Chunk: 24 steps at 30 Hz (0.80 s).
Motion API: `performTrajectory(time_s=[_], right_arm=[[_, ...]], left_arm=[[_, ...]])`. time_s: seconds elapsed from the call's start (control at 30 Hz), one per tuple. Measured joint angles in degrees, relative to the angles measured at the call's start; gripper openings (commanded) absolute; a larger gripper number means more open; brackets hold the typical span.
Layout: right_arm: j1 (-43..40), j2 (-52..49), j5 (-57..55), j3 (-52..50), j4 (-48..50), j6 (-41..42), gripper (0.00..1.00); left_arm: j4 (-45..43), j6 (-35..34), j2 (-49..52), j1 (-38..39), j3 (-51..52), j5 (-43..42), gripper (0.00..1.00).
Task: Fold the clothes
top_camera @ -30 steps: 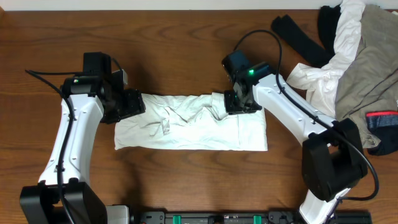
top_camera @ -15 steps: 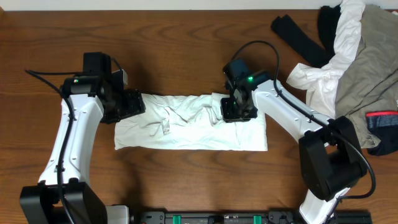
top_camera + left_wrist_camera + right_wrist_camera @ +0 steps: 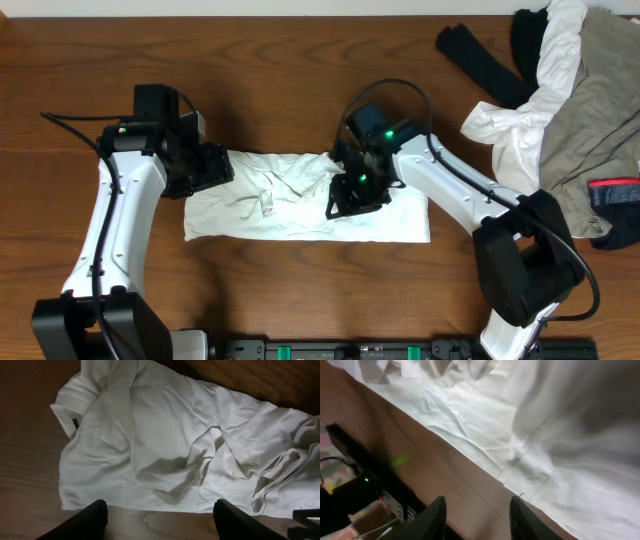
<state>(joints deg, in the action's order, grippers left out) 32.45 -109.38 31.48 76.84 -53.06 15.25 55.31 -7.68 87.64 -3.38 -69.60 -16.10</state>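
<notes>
A white garment lies flat as a wide, creased rectangle in the middle of the wooden table. My left gripper hovers at its back left corner, open and empty. In the left wrist view the two fingers stand wide apart over bare wood, with the garment just beyond them. My right gripper is over the garment's middle right part. In the right wrist view its fingers are apart over wood, holding nothing, at the garment's front edge.
A pile of other clothes sits at the back right: black pieces, a white one and a grey-olive one, with a red and blue item at the right edge. The arm bases' rail runs along the front.
My right gripper has moved from the garment's back edge toward the front and left, turning its wrist. The left arm has not moved.
</notes>
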Motion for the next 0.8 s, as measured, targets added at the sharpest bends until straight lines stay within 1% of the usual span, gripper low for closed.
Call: performTrajectory(time_s=[0.07, 0.1, 0.13, 0.27, 0.4, 0.57, 0.67, 0.8], right_arm=[[-0.02, 0.00, -1.33, 0.00, 0.26, -0.24, 0.32], [-0.24, 0.00, -2.08, 0.00, 0.22, -0.26, 0.31], [-0.46, 0.00, -2.86, 0.00, 0.13, -0.31, 0.31], [-2.32, 0.00, -6.12, 0.81, -1.29, -0.44, 0.31], [-5.97, 0.57, -9.44, 2.71, -2.60, -0.42, 0.32], [-10.08, 2.75, -13.46, 3.10, -7.80, -0.48, 0.32], [-11.72, 2.97, -16.24, 3.17, -11.08, -0.68, 0.32], [-13.07, 2.97, -19.06, 3.17, -11.82, -0.87, 0.33]], left_arm=[[0.00, -0.02, 0.00, 0.00, 0.00, 0.00, 0.71], [0.00, -0.02, 0.00, 0.00, 0.00, 0.00, 0.75], [0.00, 0.13, 0.00, 0.00, 0.00, 0.02, 0.77], [-0.11, 0.02, 0.00, 0.00, 0.00, 0.00, 0.82], [-1.29, 0.50, 0.63, 0.00, 0.00, 0.00, 0.87], [-2.16, 1.09, 5.09, -1.49, 0.00, 1.92, 0.88], [-3.96, 1.29, 7.89, -4.81, 0.02, 2.80, 0.89], [-6.10, 3.82, 10.88, -9.27, 0.00, 1.90, 0.89]])
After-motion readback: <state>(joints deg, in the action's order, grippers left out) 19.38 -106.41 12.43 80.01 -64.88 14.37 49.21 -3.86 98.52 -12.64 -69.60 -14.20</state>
